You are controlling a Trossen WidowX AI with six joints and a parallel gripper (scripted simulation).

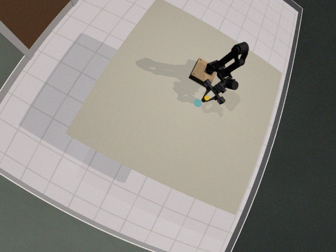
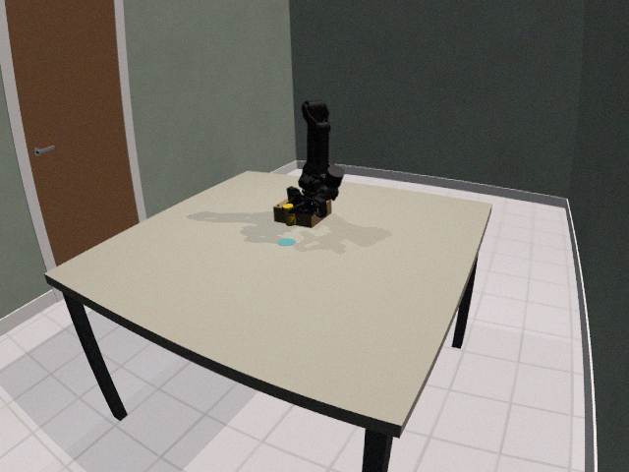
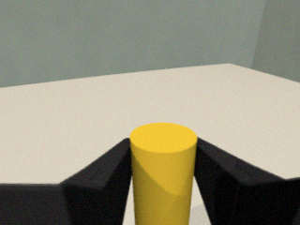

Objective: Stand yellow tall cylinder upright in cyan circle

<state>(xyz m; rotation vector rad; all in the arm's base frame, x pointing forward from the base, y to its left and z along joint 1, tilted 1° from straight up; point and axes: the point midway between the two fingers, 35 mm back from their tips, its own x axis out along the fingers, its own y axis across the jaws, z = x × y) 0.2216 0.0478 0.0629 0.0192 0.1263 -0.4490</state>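
My gripper (image 1: 210, 96) (image 2: 291, 210) (image 3: 160, 144) is shut on the yellow tall cylinder (image 1: 206, 97) (image 2: 289, 213) (image 3: 162, 175), which stands upright between the two dark fingers. It is held above the table, a little to the right of the cyan circle (image 1: 197, 102) (image 2: 286, 242) in the overhead view, not over it. The circle lies flat on the beige table top (image 1: 151, 135) (image 2: 284, 305) and is not in the wrist view.
The arm's wooden base block (image 1: 201, 71) (image 2: 305, 218) sits just behind the gripper. The table's edges are far from the circle on every side.
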